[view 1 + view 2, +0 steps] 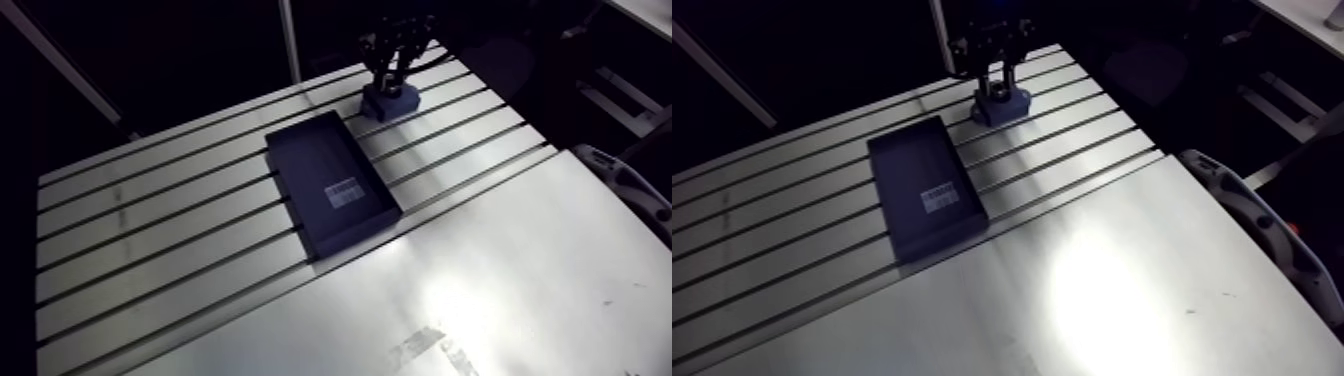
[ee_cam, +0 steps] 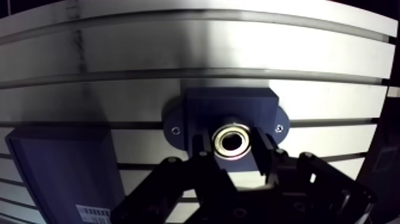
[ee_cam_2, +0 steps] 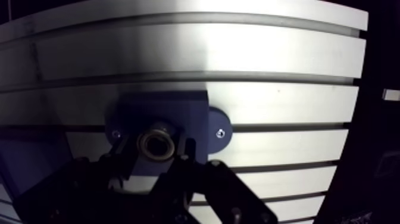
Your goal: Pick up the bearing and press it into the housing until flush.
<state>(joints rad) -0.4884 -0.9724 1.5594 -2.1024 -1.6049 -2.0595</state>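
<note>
Near the top centre of the arm view, the gripper comes straight down onto a small blue housing, which sits on the slotted aluminium table. Just below and left of it, around the middle of the frame, lies a dark, shallow rectangular tray with a small white label on its floor. The tray's upper right corner is close to the housing, but the two are apart.

From the wrist view I see the housing as a dark blue block with a rounded ear on each side, each ear carrying a small screw. The bearing (a bright metal ring with a dark bore) is over the middle of the block, directly between the two black fingers. Both fingers are drawn in narrow and press against the ring's opposite sides, so the pincer has hold of it. I cannot tell whether the bearing is seated in the housing or only resting at its mouth. The tray shows off to one side of the gripper.
</note>
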